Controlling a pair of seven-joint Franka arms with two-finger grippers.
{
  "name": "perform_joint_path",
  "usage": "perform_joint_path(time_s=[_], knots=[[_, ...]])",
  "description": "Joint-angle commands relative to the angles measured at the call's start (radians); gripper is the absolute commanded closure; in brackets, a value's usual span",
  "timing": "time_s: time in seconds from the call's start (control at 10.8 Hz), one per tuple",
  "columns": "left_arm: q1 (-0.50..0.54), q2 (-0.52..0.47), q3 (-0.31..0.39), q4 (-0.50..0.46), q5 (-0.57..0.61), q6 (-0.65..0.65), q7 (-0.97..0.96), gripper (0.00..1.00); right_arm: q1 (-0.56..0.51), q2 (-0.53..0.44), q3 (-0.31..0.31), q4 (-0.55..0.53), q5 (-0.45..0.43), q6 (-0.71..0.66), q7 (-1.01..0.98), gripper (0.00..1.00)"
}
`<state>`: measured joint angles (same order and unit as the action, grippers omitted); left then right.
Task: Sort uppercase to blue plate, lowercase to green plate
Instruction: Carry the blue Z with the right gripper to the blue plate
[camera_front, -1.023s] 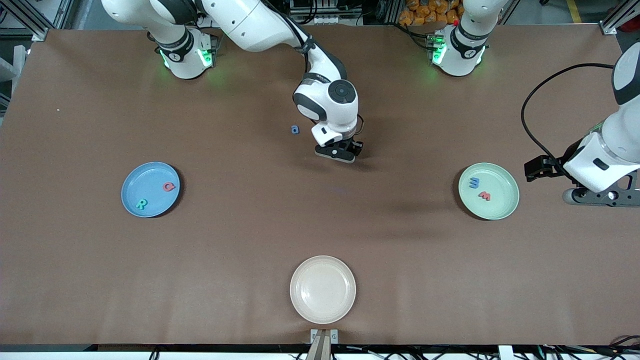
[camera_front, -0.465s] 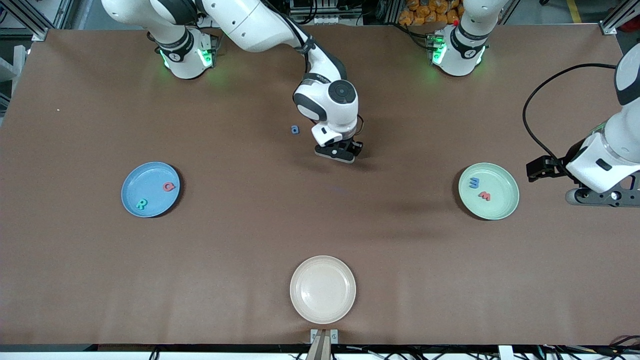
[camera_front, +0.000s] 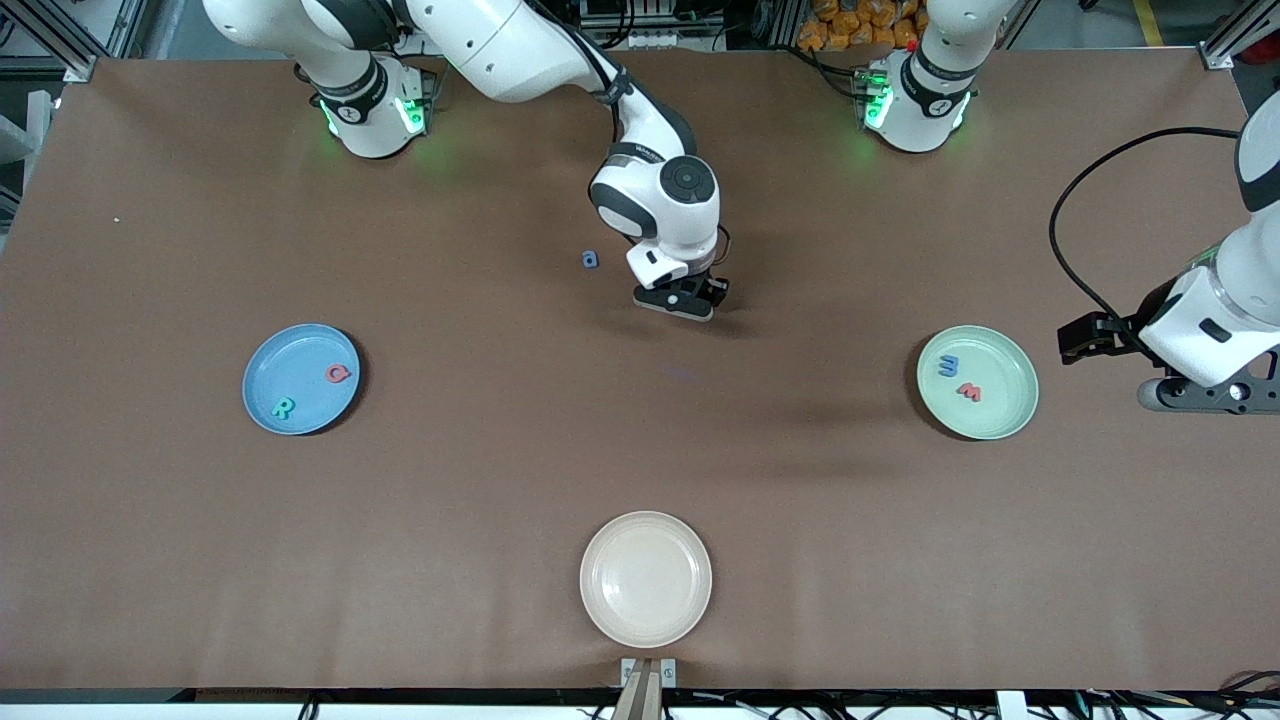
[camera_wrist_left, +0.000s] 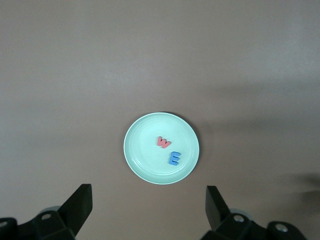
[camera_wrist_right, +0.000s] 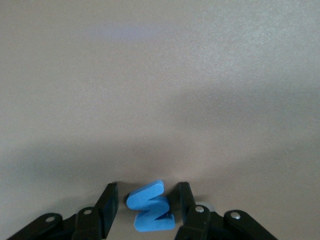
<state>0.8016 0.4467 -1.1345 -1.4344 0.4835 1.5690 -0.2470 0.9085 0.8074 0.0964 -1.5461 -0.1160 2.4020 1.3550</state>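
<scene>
We see the blue M (camera_wrist_right: 150, 206) between the open jaws of the right tool (camera_front: 678, 303), which sits low over mid-desk; we judge it bound for the blue plate (camera_front: 262, 368), holding Q (camera_front: 339, 373) and R (camera_front: 283, 407); the green plate (camera_front: 1010, 360) holds two m's (camera_front: 958, 379); the cream plate (camera_front: 645, 578) sits bare; the left tool (camera_wrist_left: 147, 212) waits, spread.

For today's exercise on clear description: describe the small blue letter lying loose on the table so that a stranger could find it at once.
Start at the right gripper, open around a blue letter M over the middle of the table. Beside it, toward the right arm's end, the small blue letter lies on bare table. It alone sits on no plate and between no gripper's fingers.
</scene>
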Motion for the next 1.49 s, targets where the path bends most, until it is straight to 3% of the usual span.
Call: perform_joint_path(time_s=[0.0, 0.37, 0.84, 1.39], knots=[[0.008, -0.011, 0.001, -0.001, -0.019, -0.009, 0.014, 0.00, -0.003, 0.018, 0.011, 0.024, -0.005, -0.014, 0.009, 0.54], [0.008, -0.008, 0.001, -0.001, -0.017, -0.004, 0.014, 0.00, -0.003, 0.019, 0.012, 0.024, -0.005, -0.012, 0.009, 0.77], [0.005, -0.006, -0.001, -0.003, -0.020, -0.003, 0.012, 0.00, -0.026, 0.007, 0.012, 0.029, -0.005, -0.029, -0.011, 0.79], [-0.001, 0.020, -0.004, -0.004, -0.019, 0.017, 0.005, 0.00, -0.186, -0.030, 0.068, 0.043, -0.002, -0.139, -0.224, 0.79]])
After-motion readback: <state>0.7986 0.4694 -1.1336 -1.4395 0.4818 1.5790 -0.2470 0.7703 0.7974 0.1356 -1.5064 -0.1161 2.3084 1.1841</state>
